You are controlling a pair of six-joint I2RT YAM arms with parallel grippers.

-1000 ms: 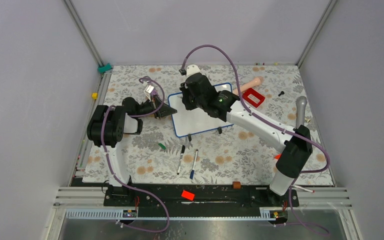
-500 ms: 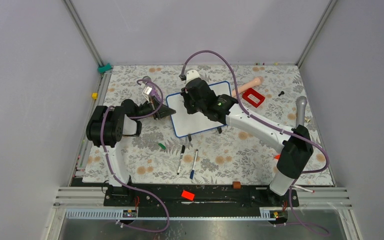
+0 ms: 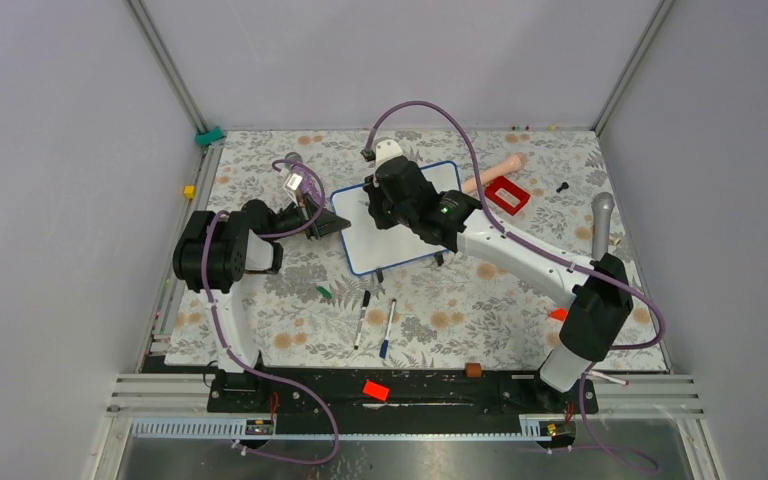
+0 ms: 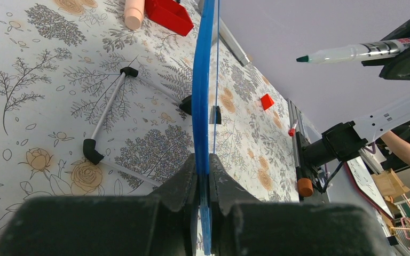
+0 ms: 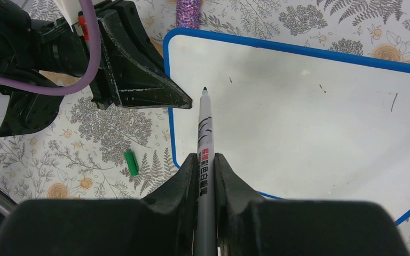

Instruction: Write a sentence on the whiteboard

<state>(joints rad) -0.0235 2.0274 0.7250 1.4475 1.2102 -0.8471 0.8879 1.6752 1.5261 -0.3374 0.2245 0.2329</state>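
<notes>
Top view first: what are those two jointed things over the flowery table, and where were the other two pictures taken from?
They are two robot arms bolted at the near edge of the table. The top view looks down from above. Each other picture comes from a camera on one arm's wrist, showing its own fingers. The left gripper is shut on the blue rim of a whiteboard. The right gripper is shut on a marker, its green tip off the board, which is nearly blank. Loose on the table lie two pens, a green cap and a red tray.
</notes>
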